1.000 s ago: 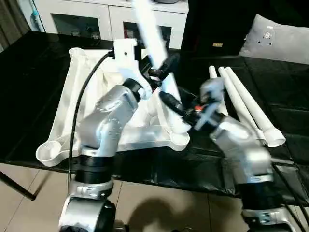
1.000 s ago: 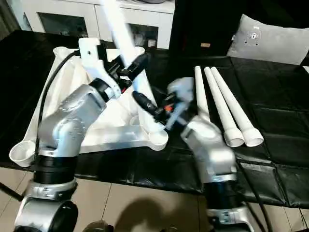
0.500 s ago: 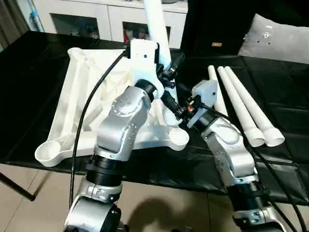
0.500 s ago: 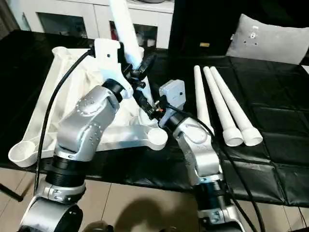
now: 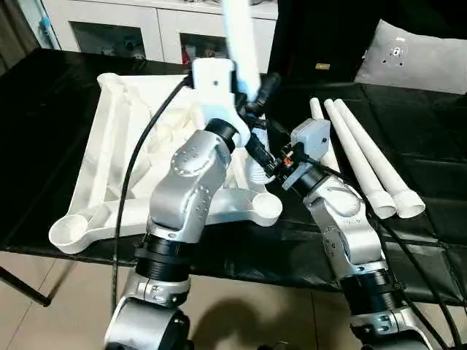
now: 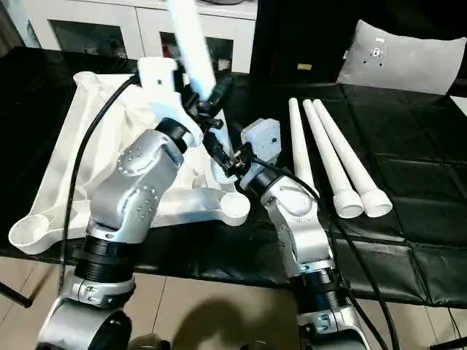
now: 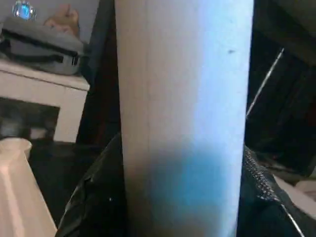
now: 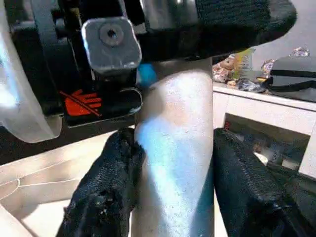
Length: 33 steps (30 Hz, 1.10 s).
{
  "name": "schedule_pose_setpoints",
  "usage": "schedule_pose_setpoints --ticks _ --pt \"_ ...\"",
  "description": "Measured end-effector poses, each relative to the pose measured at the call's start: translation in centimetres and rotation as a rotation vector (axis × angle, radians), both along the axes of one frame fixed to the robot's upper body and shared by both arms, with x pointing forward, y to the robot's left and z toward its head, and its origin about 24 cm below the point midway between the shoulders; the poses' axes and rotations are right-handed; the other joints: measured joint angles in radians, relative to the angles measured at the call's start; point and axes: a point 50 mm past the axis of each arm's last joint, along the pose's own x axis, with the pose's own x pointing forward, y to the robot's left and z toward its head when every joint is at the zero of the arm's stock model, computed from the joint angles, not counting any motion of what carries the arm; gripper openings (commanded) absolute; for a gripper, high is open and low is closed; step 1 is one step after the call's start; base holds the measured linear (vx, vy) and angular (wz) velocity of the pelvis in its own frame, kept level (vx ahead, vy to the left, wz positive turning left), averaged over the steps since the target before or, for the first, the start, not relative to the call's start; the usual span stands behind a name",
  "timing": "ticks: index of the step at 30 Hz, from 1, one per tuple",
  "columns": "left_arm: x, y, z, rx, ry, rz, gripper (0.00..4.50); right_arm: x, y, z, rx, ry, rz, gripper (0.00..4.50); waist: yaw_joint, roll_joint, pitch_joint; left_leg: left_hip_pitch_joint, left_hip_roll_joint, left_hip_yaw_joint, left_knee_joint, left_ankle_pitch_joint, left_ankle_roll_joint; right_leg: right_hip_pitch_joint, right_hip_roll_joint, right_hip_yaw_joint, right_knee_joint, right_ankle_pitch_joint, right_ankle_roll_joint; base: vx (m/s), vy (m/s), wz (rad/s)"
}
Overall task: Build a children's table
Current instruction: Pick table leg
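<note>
Tabletop [image 5: 131, 168] is lying upside down on the black bench [image 5: 44, 95]. One leg [image 5: 241, 44] is held upright above its 3 o'clock side. Both grippers are squeezing it: left gripper [image 5: 257, 95] has just closed higher up, right gripper [image 5: 264, 162] stays lower, so fitting can go on. Three spare legs [image 5: 365, 164] are lying at 3 o'clock.

You will find no readable words or numbers anywhere — the one sign is a red hand-shaped mark [image 8: 79, 101] on a black part of the left gripper [image 8: 148, 44], probably a pinch warning, seen from the right wrist.
</note>
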Motion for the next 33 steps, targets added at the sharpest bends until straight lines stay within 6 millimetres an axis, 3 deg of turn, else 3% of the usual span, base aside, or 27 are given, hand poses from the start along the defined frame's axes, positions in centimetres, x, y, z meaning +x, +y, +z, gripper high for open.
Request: schedule_pose_setpoints --ticks 9,12,20,24,29,33 --pt "0.3 0.6 -0.1 -0.029 0.021 0.004 1.89 0.2 0.1 0.1 -0.018 0.0 0.015 1.85 0.0 0.0 0.0 0.0 0.0 0.0 0.0 0.002 0.004 0.0 0.0 0.0 0.0 0.0 0.0 0.0 0.0 0.0" --pt "0.4 0.7 -0.1 0.0 0.017 -0.011 1.89 0.3 -0.1 0.2 -0.028 0.007 0.027 2.55 0.0 0.0 0.0 0.0 0.0 0.0 0.0 0.003 0.004 0.0 0.0 0.0 0.0 0.0 0.0 0.0 0.0 0.0" --pt "1.1 3.5 -0.3 0.11 0.005 0.012 1.88 0.0 -1.4 0.8 -0.051 0.044 0.135 3.22 -0.001 0.0 0.0 0.0 0.0 0.0 0.0 0.003 0.004 0.0 0.0 0.0 0.0 0.001 0.0 0.0 0.0 0.0" --pt "1.2 3.6 0.0 0.122 0.014 -0.086 1.88 0.0 -2.7 1.5 0.004 0.109 0.155 3.48 0.01 0.0 0.0 0.0 0.0 0.0 0.0 0.004 0.005 0.0 -0.001 0.0 0.0 0.002 -0.001 0.0 0.0 0.0" --pt "1.0 4.1 0.1 0.11 0.035 -0.238 1.88 0.5 -5.2 2.0 0.008 0.231 0.166 3.89 0.01 0.0 0.0 0.001 0.0 0.001 0.001 0.006 0.004 0.0 -0.001 -0.001 0.0 0.004 -0.003 0.0 0.0 0.0" --pt "0.5 4.3 0.6 0.045 0.053 -0.391 1.88 -0.1 -6.2 1.8 0.0 0.33 0.287 4.33 0.011 0.0 0.0 0.001 0.0 0.001 0.001 0.007 0.004 0.0 -0.001 -0.001 0.001 0.004 -0.003 0.0 0.0 0.0"
